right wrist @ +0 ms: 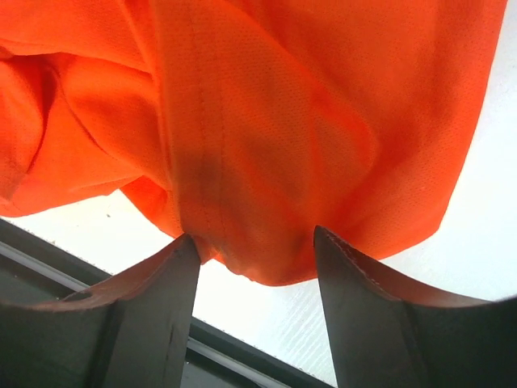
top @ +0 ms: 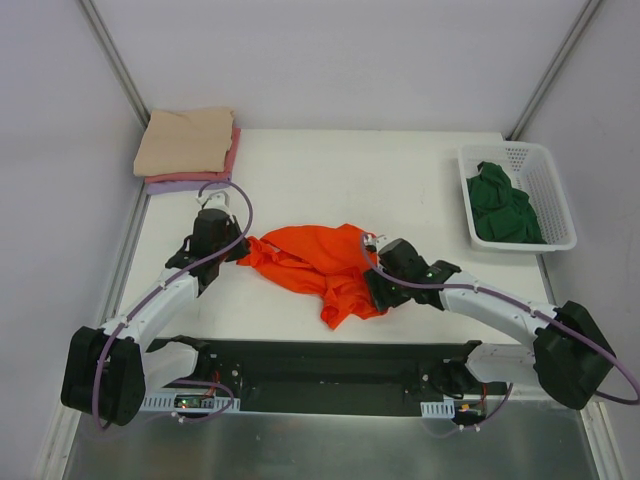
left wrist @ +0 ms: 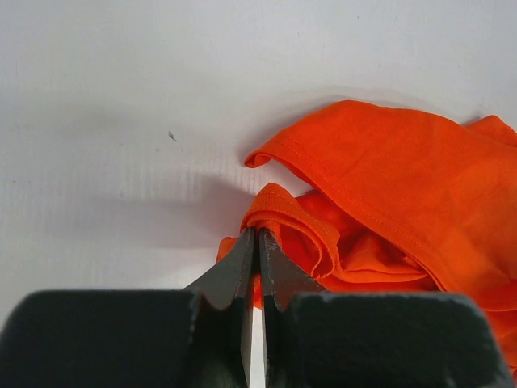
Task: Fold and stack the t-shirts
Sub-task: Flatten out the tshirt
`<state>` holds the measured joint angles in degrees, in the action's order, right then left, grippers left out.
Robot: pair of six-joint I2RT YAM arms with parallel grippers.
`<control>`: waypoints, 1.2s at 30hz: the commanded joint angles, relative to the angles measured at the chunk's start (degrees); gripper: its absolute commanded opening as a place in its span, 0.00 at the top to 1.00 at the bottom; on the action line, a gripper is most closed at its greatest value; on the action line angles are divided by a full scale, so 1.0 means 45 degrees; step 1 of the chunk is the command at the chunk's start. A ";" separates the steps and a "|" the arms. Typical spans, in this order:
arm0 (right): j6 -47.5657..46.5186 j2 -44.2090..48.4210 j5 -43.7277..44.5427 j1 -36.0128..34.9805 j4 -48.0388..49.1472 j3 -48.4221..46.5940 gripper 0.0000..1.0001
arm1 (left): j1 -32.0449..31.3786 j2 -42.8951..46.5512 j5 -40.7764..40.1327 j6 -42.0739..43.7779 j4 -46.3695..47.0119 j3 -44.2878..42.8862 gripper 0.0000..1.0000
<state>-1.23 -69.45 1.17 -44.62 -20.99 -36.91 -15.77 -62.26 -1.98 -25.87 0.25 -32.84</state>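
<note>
Shirt (top: 315, 260) nipped in L pincer (left wrist: 257, 236), R pincer (right wrist: 254, 236) straddling fold

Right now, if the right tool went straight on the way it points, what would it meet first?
The orange t-shirt: its bunched fold hangs just ahead of the right tool, whose jaws stand open, though exact depth is unclear.

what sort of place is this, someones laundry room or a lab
Most likely a robot lab cell: a white table boxed in by plain white panels, a left arm and right arm bolted at its near edge, an orange t-shirt between them.
</note>
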 commanded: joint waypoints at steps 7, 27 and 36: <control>-0.0644 0.1741 -0.0689 -0.0533 0.0483 -0.0510 0.07 | -0.0011 0.0242 0.0303 0.0358 0.0179 -0.0066 1.00; -0.0702 -0.3178 0.1165 -0.0982 0.0525 -0.3810 0.14 | -0.0011 0.0828 0.0108 0.0358 0.0179 0.0071 1.00; 0.0255 -0.3902 0.4485 -0.1119 0.0114 -0.4005 0.38 | -0.0011 0.0808 -0.0126 0.0377 0.0179 0.0149 1.00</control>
<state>-2.57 -87.18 13.13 -49.65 -19.77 -52.47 -15.77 -59.70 -1.56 -25.85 0.12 -32.84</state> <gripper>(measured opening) 0.684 0.008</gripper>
